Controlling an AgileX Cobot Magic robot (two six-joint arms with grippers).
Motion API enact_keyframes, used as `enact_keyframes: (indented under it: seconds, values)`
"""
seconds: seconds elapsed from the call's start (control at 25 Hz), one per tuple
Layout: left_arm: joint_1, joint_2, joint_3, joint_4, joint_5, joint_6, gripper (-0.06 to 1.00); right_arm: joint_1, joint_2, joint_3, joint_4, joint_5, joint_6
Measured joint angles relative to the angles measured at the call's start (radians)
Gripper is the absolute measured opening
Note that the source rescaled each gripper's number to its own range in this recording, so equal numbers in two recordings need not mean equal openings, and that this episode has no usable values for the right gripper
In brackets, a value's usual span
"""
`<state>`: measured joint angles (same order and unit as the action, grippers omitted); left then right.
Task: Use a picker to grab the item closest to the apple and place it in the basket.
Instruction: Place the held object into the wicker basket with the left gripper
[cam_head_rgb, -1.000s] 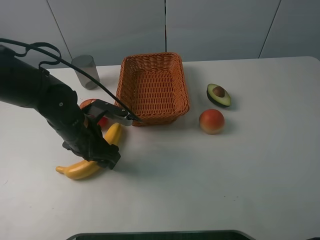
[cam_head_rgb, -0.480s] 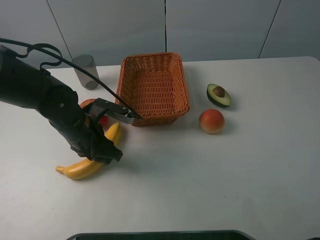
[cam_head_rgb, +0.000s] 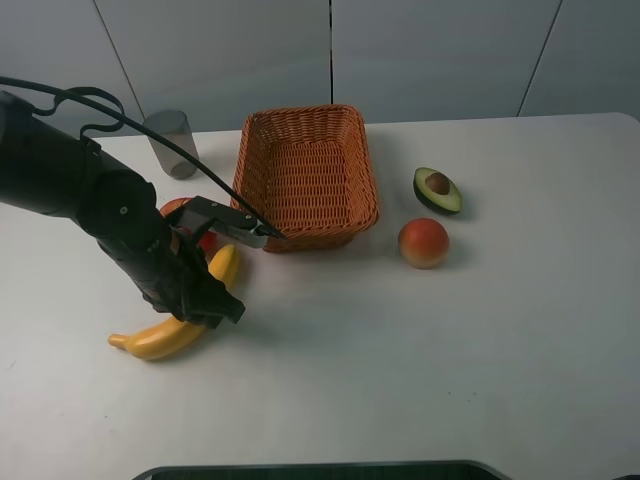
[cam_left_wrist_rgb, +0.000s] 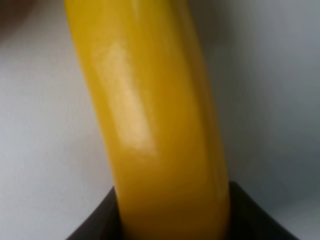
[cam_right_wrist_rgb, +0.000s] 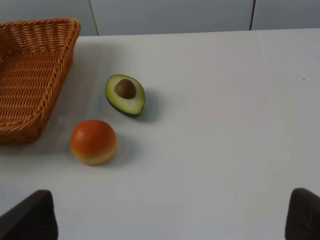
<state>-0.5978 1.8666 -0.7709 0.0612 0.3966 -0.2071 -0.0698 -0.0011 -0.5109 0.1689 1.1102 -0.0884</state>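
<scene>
A yellow banana (cam_head_rgb: 165, 338) lies on the white table, next to a red apple (cam_head_rgb: 178, 210) that my left arm mostly hides. My left gripper (cam_head_rgb: 215, 305) is low over the banana's middle and shut on it. In the left wrist view the banana (cam_left_wrist_rgb: 150, 115) fills the frame, with dark fingers (cam_left_wrist_rgb: 95, 227) on both sides of it. The orange wicker basket (cam_head_rgb: 300, 112) stands empty behind, at the centre. My right gripper (cam_right_wrist_rgb: 170, 217) is open over bare table and does not show in the exterior high view.
A halved avocado (cam_head_rgb: 437, 190) and a round red-orange fruit (cam_head_rgb: 423, 242) lie right of the basket; the right wrist view also shows the avocado (cam_right_wrist_rgb: 125, 94), that fruit (cam_right_wrist_rgb: 93, 142) and the basket's corner (cam_right_wrist_rgb: 30, 75). A grey cup (cam_head_rgb: 171, 143) stands at the back left.
My left gripper has shifted slightly towards the basket on the banana, and the banana's lower tip has slid a little to the left. Everything else is still.
</scene>
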Motion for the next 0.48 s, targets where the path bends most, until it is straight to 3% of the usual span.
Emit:
enact_keyframes:
  seconds: [0.48]
  values:
    - [0.0, 0.0, -0.002, 0.0, 0.0, -0.008, 0.0, 0.0, 0.0, 0.0, 0.0, 0.0, 0.0]
